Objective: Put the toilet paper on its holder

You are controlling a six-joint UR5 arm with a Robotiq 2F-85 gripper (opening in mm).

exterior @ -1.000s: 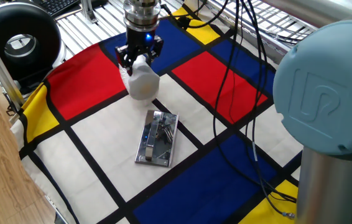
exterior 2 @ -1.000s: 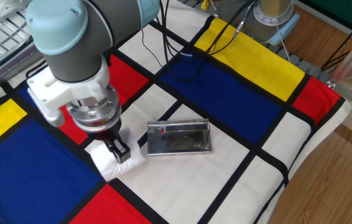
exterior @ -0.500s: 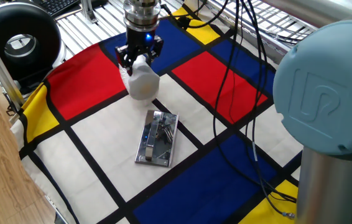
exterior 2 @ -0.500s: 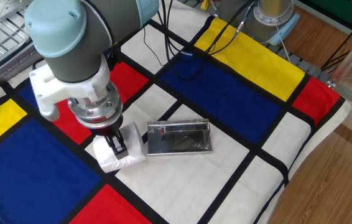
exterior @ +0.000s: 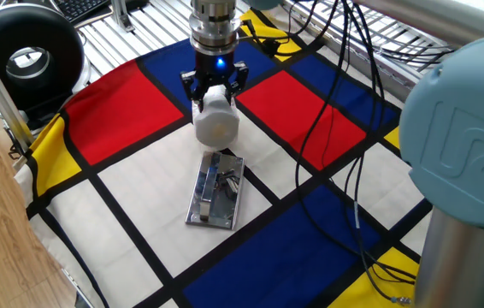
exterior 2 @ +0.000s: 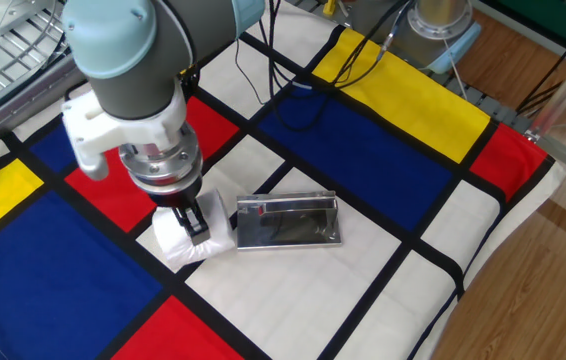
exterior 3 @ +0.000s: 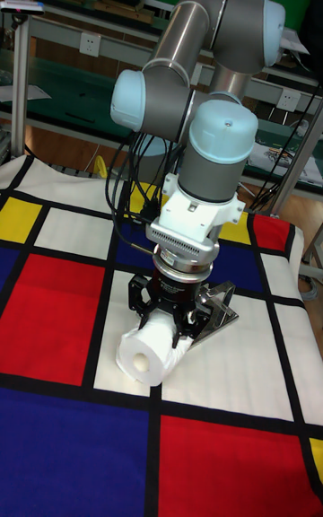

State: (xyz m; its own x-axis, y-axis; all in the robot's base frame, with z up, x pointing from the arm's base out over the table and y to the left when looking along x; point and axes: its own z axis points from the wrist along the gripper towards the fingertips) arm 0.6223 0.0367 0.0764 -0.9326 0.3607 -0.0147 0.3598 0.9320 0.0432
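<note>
The toilet paper (exterior: pixel 216 124) is a white roll held lying sideways in my gripper (exterior: pixel 215 88), whose black fingers are shut on it. From the opposite side the roll (exterior 2: pixel 195 234) hangs just left of the holder (exterior 2: pixel 288 222), a shiny chrome plate with its bar arm along the far edge. The roll (exterior 3: pixel 151 348) shows its core hole in the tall fixed view, with my gripper (exterior 3: pixel 170 311) clamped on top. The holder (exterior: pixel 216 190) lies flat on a white square, just below the roll. The holder (exterior 3: pixel 220 309) is mostly hidden behind my gripper only in the tall fixed view.
A cloth of red, blue, yellow and white squares (exterior: pixel 131 128) covers the table. Black cables (exterior: pixel 336 103) run across the right side. A black round object (exterior: pixel 24 56) sits at the far left. A wooden floor shows beyond the cloth.
My gripper has carried the roll sideways toward the holder, and it now hangs right at the plate's near end.
</note>
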